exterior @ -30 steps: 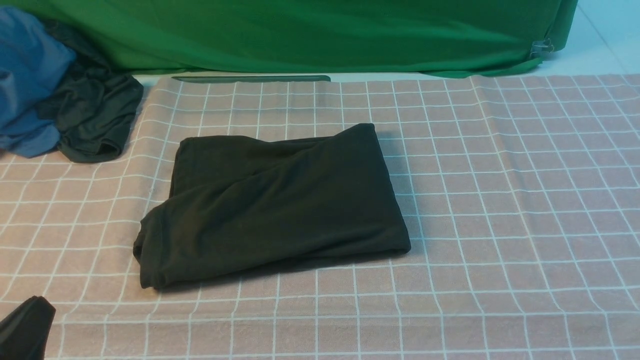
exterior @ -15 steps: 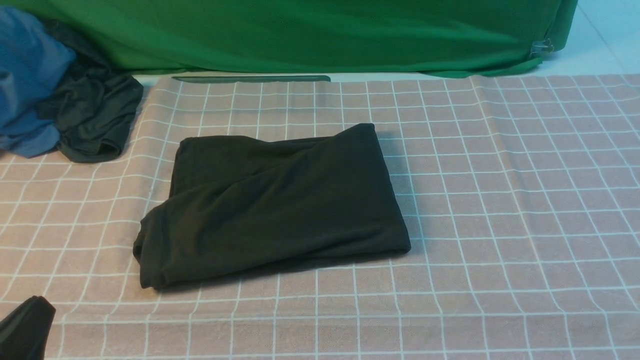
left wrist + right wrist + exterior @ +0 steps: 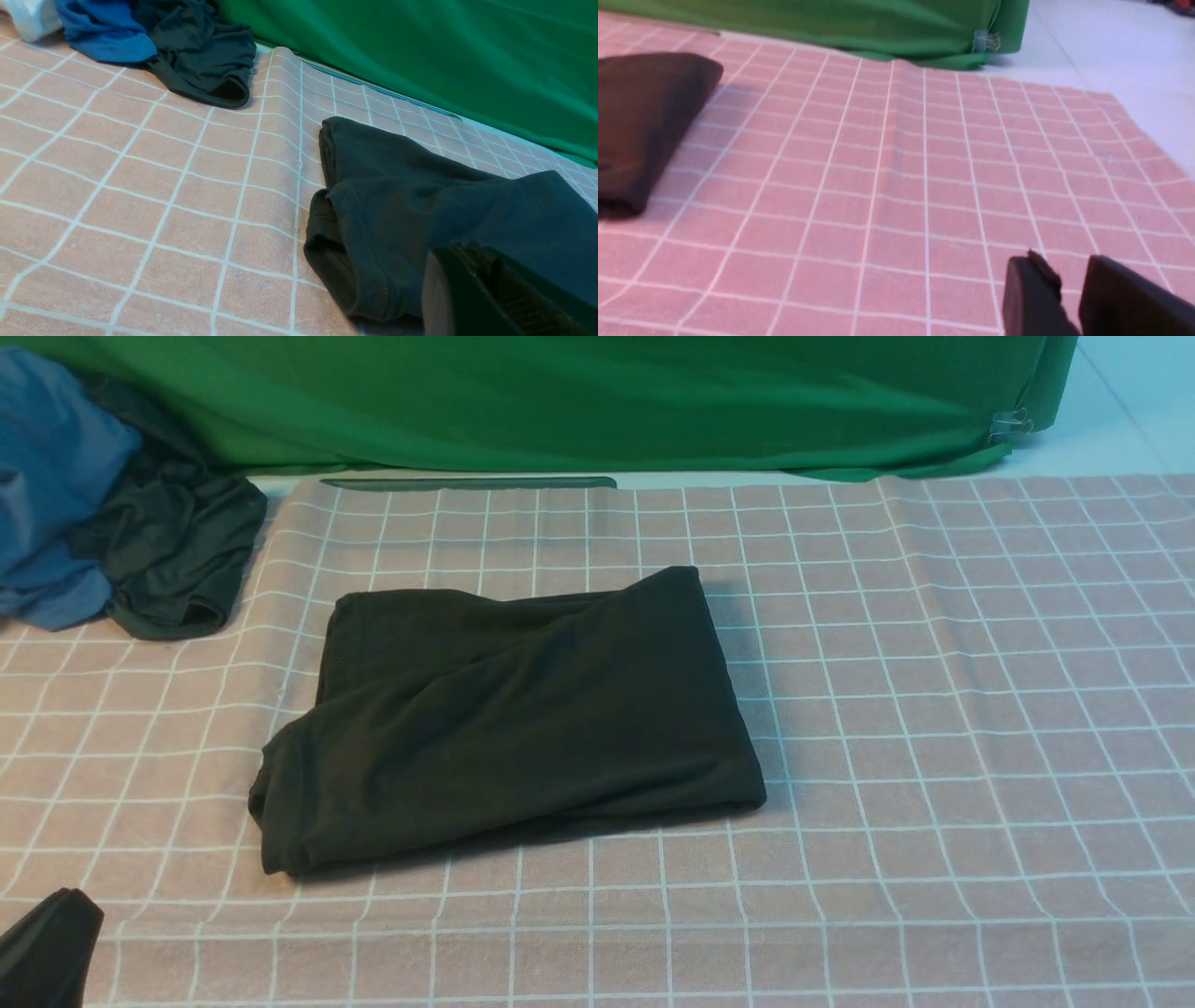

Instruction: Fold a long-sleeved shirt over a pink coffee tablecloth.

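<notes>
The long-sleeved shirt (image 3: 509,709) lies folded into a compact black rectangle on the pink coffee tablecloth (image 3: 934,709), left of the cloth's centre; its print and neck label are hidden. My left gripper (image 3: 51,943) sits low at the near left corner, apart from the shirt. In the left wrist view the left gripper (image 3: 486,261) is shut with nothing in it, with the shirt's hemmed corner (image 3: 364,252) just beyond. My right gripper (image 3: 1069,275) hovers over bare cloth with a narrow gap between its fingers, holding nothing; the shirt (image 3: 644,121) lies well off to its side. It is out of the front view.
A blue garment (image 3: 51,495) and a smaller dark grey-green garment (image 3: 177,560) are heaped at the far left. A bright green cloth (image 3: 597,401) hangs along the back, held by a clip (image 3: 1010,427). White surface (image 3: 1130,411) shows beyond the cloth's far right.
</notes>
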